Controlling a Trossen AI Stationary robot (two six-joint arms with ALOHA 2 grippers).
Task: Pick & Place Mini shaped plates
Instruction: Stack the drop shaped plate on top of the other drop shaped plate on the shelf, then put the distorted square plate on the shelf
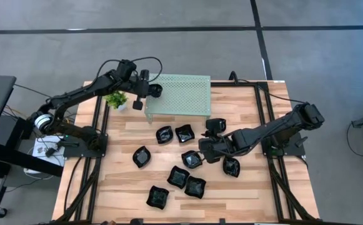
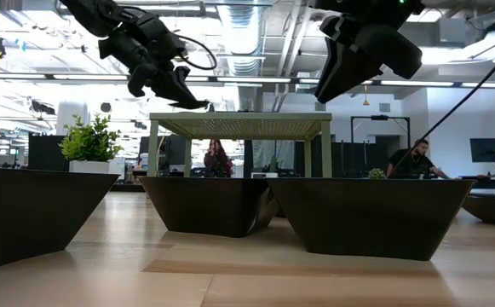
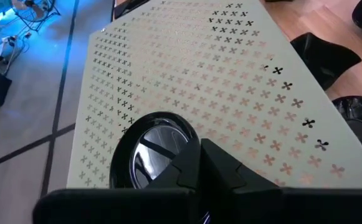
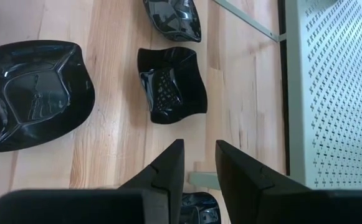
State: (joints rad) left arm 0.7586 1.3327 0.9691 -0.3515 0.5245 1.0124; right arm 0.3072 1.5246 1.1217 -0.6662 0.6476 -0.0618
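Note:
A small round black plate hangs over the left end of the pale green perforated shelf, with my left gripper shut on it. Several more black mini plates lie flat on the wooden table, among them one and another in front of the shelf. My right gripper hovers high over the plates at the table's middle. It is open, and in the right wrist view bare table shows between its fingers, with a square plate beyond them. My left gripper pinches the round plate by its rim, on the side nearest the wrist, between its two shut fingers. The fingers come slanting down from the table's left. The plate sticks out beyond the fingertips, tilted, just above the shelf top. Whether it touches the shelf, I cannot tell.
A small potted plant stands left of the shelf, close under my left arm. Plates are scattered from the table's middle to its near edge. One plate lies under my right arm. Most of the shelf top is bare.

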